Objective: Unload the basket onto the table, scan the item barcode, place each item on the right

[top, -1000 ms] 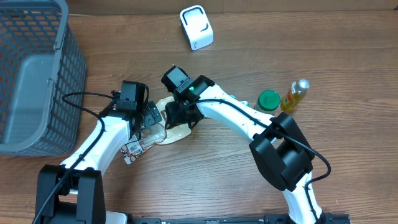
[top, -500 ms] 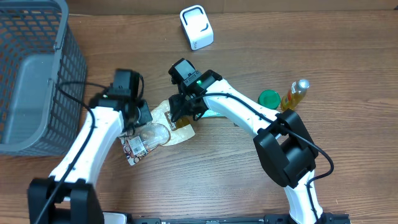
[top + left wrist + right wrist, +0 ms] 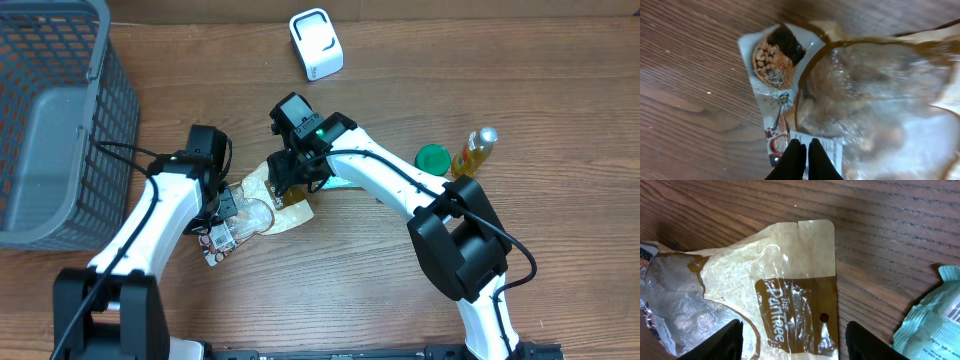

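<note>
The snack pouch lies flat on the wooden table near its middle, between the 2 arms, with its clear window toward the left arm and its tan and brown printed end toward the right arm. The left gripper is down at the pouch's left side, and in the left wrist view the left gripper has its 2 dark fingers pressed together with no gap, their tips over a white printed strip at the edge of the clear pouch; it may be nipping the film there, but the blurred view does not show it. The pouch's own white end, printed with a bowl of nuts, lies at that edge, and overhead this end shows at the pouch's lower left. The right gripper hangs over the pouch's upper right part, and in the right wrist view the right gripper has its fingers spread wide to either side of the brown band on the pouch, gripping nothing. A teal packet lies just beside the pouch, on its right in this view. The white scanner stands well apart at the far edge, a grey basket sits at the far left, and a green lid and a small bottle stand side by side at the right
</note>
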Available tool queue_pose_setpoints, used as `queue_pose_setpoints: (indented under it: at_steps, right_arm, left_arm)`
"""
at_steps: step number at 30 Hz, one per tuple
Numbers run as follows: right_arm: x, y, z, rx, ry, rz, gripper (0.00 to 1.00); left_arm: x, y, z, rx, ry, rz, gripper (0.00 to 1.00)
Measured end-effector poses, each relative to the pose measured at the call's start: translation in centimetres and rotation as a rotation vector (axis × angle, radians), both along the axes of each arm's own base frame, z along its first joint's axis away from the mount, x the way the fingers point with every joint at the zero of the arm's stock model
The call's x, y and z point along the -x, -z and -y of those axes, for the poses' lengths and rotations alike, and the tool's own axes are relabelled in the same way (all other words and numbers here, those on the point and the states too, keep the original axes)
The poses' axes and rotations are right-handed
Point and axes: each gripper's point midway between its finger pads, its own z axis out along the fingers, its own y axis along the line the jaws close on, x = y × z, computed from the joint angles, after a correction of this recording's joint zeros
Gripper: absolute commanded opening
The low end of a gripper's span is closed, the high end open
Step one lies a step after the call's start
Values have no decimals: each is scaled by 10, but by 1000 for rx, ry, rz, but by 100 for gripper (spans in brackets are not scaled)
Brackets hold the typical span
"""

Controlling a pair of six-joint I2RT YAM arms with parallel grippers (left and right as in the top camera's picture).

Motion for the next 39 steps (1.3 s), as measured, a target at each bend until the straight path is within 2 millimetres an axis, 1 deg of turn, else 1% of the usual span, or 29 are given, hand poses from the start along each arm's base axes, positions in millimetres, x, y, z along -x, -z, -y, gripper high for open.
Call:
queue_pose_setpoints:
  at_steps: [4,7,12,18,22,26,29,34,37,39]
  right_arm:
    - [-4,-1,-3,-16,-1,17,63]
    - [-5,3,-5,-27,-2,26,63]
    - [3,18,1,-11,-3,3,63]
    - [4,19,2,-10,-2,2,61]
    - [3,19,1,-11,-2,3,62]
    - [0,16,-1,-21,-1,14,67]
    - [-4,12,-4,-34,-2,29,67]
    - [-5,10,-6,-43,-2,34,66]
    - [-4,10,-10,-65,-12,26,62]
    - [-2,12,-13,-78,-17,14,61]
  left_arm:
    - [-2,17,0,-5,-2,-33,4]
    - [-5,26,1,-3,7,-46,4]
    - [-25,28,10,41,56,13,4]
    - [-37,29,17,75,112,41,4]
    - [-39,29,19,82,137,44,4]
    - [-41,29,21,88,154,51,4]
    - [-43,29,22,94,163,58,4]
    - [-45,29,24,102,171,67,4]
    - [-48,29,26,114,177,78,4]
    - [-51,29,29,125,186,88,4]
